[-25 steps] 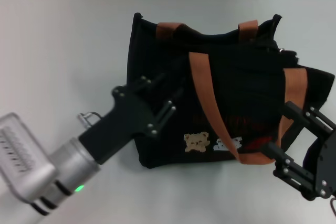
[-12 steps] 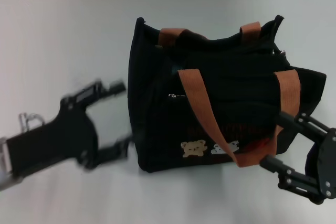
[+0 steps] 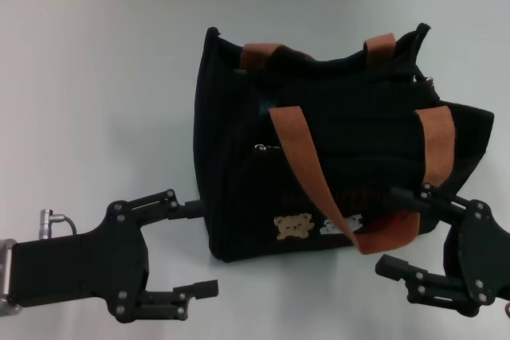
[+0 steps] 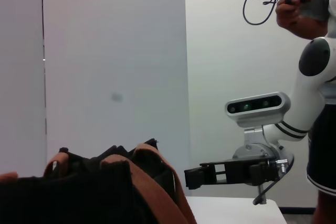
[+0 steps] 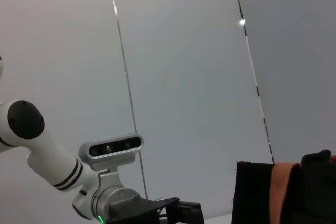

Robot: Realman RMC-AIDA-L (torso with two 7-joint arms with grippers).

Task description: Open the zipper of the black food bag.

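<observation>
The black food bag (image 3: 343,149) stands mid-table with its bear patch (image 3: 293,227) facing me and two orange-brown straps (image 3: 307,173) draped over it. Along the zipper line near the bag's left side shows a small silver pull (image 3: 260,147). My left gripper (image 3: 199,246) is open just off the bag's near-left corner and holds nothing. At the near-right corner my right gripper (image 3: 389,230) is also open, with the front strap's hanging loop lying between its fingers, not pinched. The left wrist view shows the bag (image 4: 79,192) and the right gripper (image 4: 190,178) beyond it.
White table (image 3: 96,77) all around the bag, with a grey wall behind. A person (image 4: 315,14) holding a cabled device stands beyond the table in the left wrist view. The right wrist view shows the bag's corner (image 5: 294,192) and my left arm (image 5: 52,166).
My left gripper has come off the bag's left face and swung back to the near left. The bag has barely moved. The right gripper has shifted slightly toward me.
</observation>
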